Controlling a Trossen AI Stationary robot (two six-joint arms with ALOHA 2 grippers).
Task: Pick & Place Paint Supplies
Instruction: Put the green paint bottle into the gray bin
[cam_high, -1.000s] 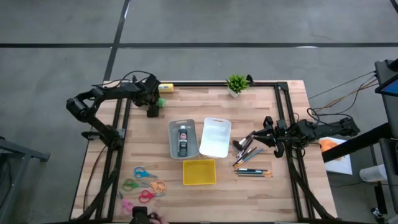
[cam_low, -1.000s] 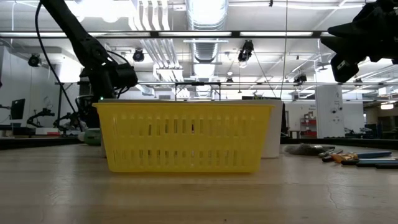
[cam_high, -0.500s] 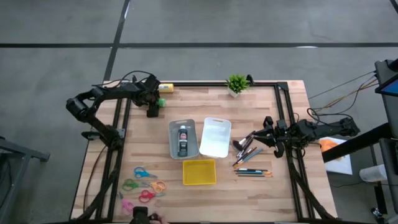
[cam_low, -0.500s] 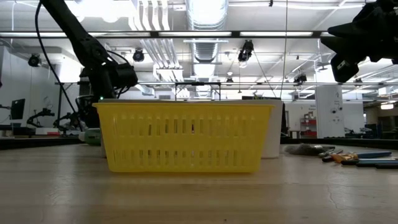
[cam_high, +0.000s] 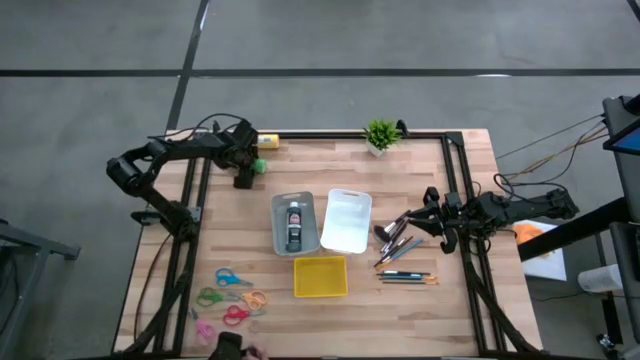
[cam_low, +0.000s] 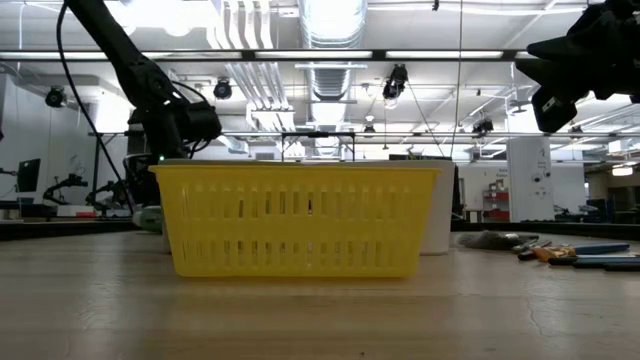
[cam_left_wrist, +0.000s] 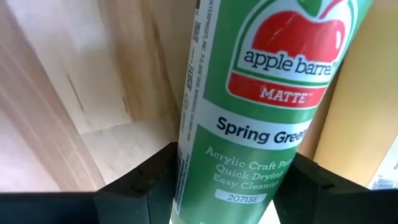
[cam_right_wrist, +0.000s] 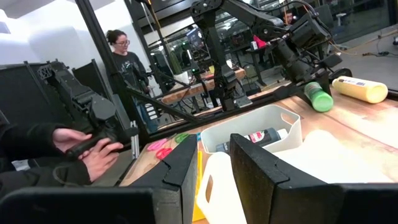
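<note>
The green paint bottle (cam_high: 258, 165) sits near the table's far left corner, between the fingers of my left gripper (cam_high: 243, 176); its "Spring Green" label (cam_left_wrist: 261, 93) fills the left wrist view. The yellow bottle (cam_high: 268, 141) lies on its side just beyond it. The dark bottle with a pale cap (cam_high: 294, 224) lies in the grey tray (cam_high: 278, 215). Brushes (cam_high: 398, 236) and pencils (cam_high: 408, 276) lie on the right side of the table. My right gripper (cam_high: 430, 222) hovers open beside the brushes, touching nothing. My left gripper has the green bottle's body (cam_left_wrist: 205, 168) pinched between its two fingers (cam_left_wrist: 146, 183), which lie across the bottle. In the right wrist view the bottle (cam_right_wrist: 318, 96) slants down out of the gripper, base end lowest. Whether it still touches the table I cannot tell.
A white tray (cam_high: 346, 220) sits beside the grey one, a yellow basket (cam_high: 320, 276) in front of them. Scissors (cam_high: 232, 296) lie near the left front, a small potted plant (cam_high: 380, 135) at the far edge. A person (cam_right_wrist: 124, 56) stands beyond the table; hands (cam_right_wrist: 87, 149) hold a dark device.
</note>
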